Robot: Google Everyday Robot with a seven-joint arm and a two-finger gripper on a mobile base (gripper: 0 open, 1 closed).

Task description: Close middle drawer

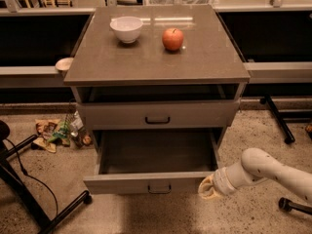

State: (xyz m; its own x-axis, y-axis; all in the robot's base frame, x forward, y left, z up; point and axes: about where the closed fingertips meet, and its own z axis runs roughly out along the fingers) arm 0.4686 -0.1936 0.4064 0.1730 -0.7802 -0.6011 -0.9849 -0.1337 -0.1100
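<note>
The middle drawer (146,182) of the grey cabinet is pulled far out and its inside is bare. Its flat front faces me, with a small dark pull (159,189) at the centre. My gripper (209,188) is at the right end of that drawer front, at or just off its corner. The white arm (263,167) comes in from the lower right. The top drawer (157,114) above has a dark pull and sits nearly closed. The lowest drawer is hidden under the open one.
A white bowl (126,29) and a red apple (173,38) stand on the cabinet top (204,57). Litter (58,130) lies on the floor to the left. Black stand legs (29,204) are at the lower left, and a chair base (278,118) is at the right.
</note>
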